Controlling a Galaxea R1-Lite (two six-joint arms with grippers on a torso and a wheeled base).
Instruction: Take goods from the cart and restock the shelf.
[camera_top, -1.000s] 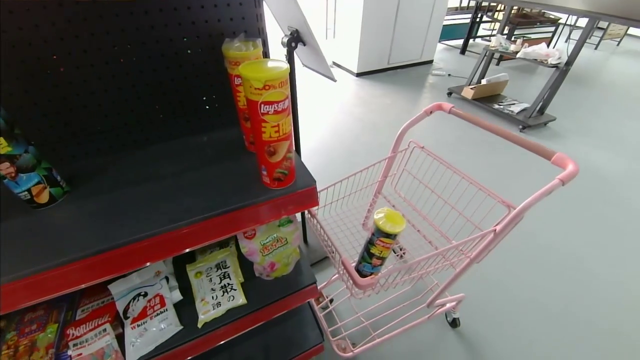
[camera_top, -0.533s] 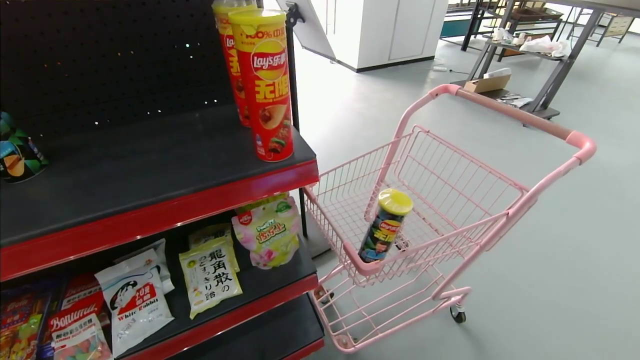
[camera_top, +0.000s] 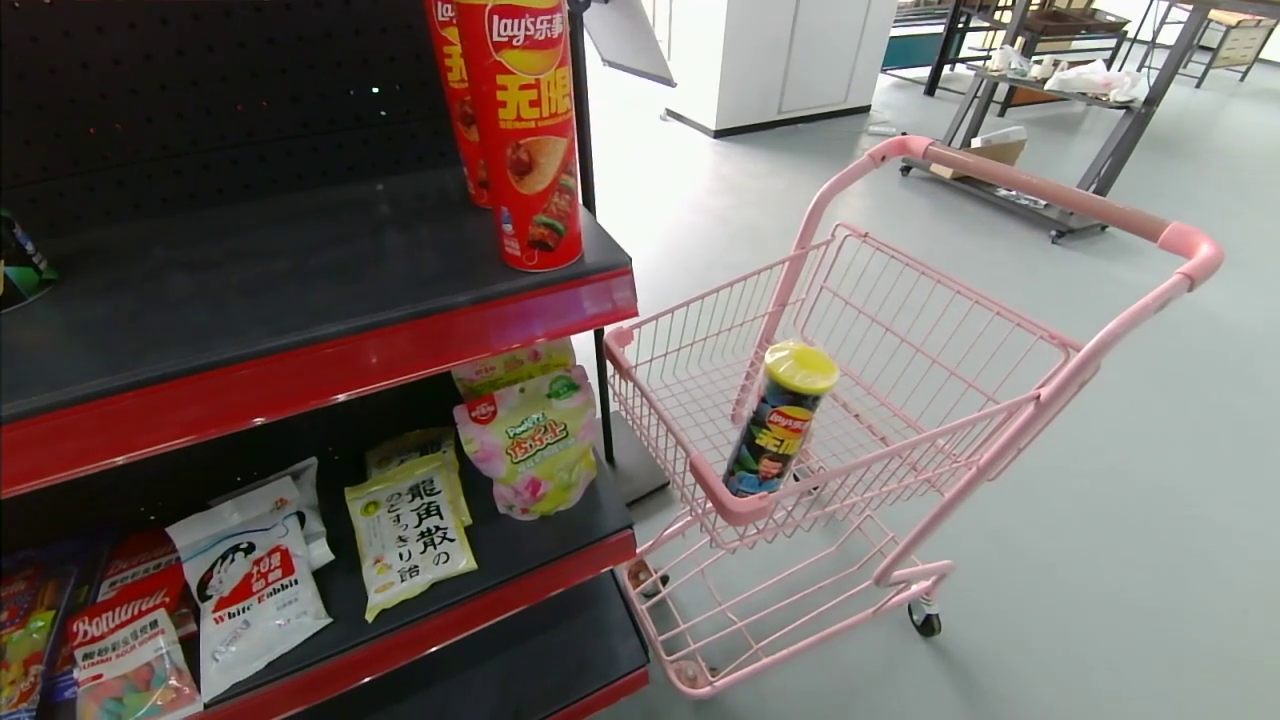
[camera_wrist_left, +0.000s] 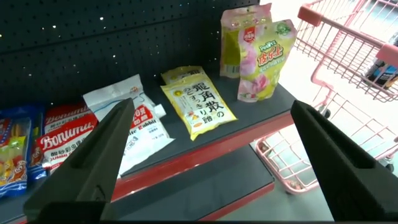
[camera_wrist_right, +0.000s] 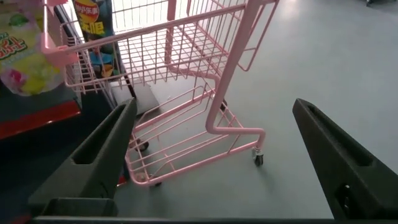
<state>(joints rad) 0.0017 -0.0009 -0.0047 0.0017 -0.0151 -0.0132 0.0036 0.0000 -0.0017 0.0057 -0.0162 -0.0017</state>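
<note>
A pink cart stands to the right of the black and red shelf. One dark chip can with a yellow lid leans upright in the cart's basket. Two tall red chip cans stand on the upper shelf's right end. My left gripper is open and faces the lower shelf, with the cart off to one side. My right gripper is open and empty, low beside the cart, and the dark can sits behind the wires.
Snack bags lie on the lower shelf: a white bag, a yellow-green bag and a pink-green pouch. A dark can stands at the upper shelf's far left. Open grey floor lies right of the cart; a metal rack stands behind.
The head camera has shifted, so shelf and cart sit higher and closer in the picture. The dark can stays in the cart's basket; nothing was taken hold of.
</note>
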